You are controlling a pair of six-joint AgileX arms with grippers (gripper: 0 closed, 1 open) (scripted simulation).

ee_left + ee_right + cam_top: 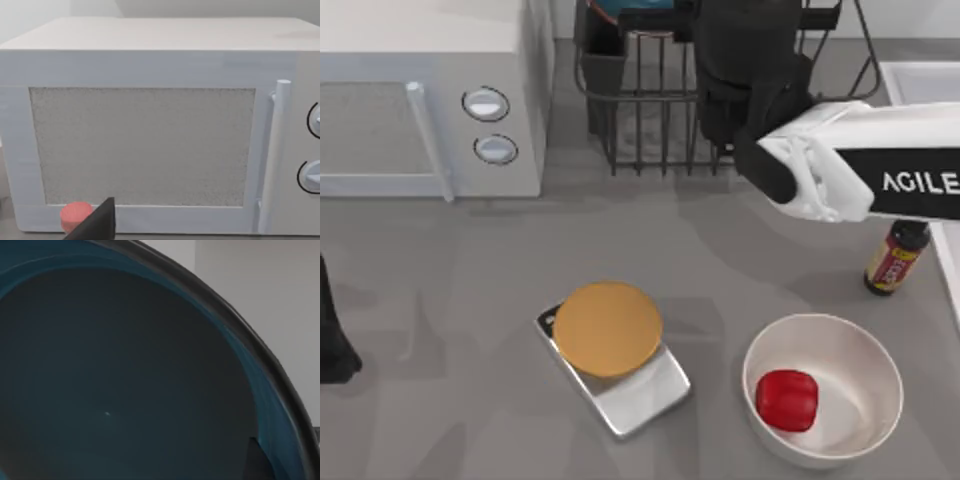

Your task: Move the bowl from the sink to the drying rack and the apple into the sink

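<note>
The teal-blue bowl [632,12] hangs over the back of the dark wire drying rack [650,125], mostly cut off at the top view's far edge. My right arm reaches in from the right, and my right gripper [720,25] is shut on the bowl's rim. In the right wrist view the bowl's dark teal inside [125,380] is very close, with one fingertip [257,462] inside the rim. The red apple [787,400] lies in a large white bowl [865,350] at the front right. The sink's pale rim [920,80] shows at the right edge. My left arm [330,345] stays parked at the far left.
A white microwave [430,100] fills the back left and faces the left wrist view [150,145]. A silver scale with an orange disc [608,328] sits front centre. A dark bottle [897,258] stands beside the sink. The rack's black utensil cup [603,80] is at its left.
</note>
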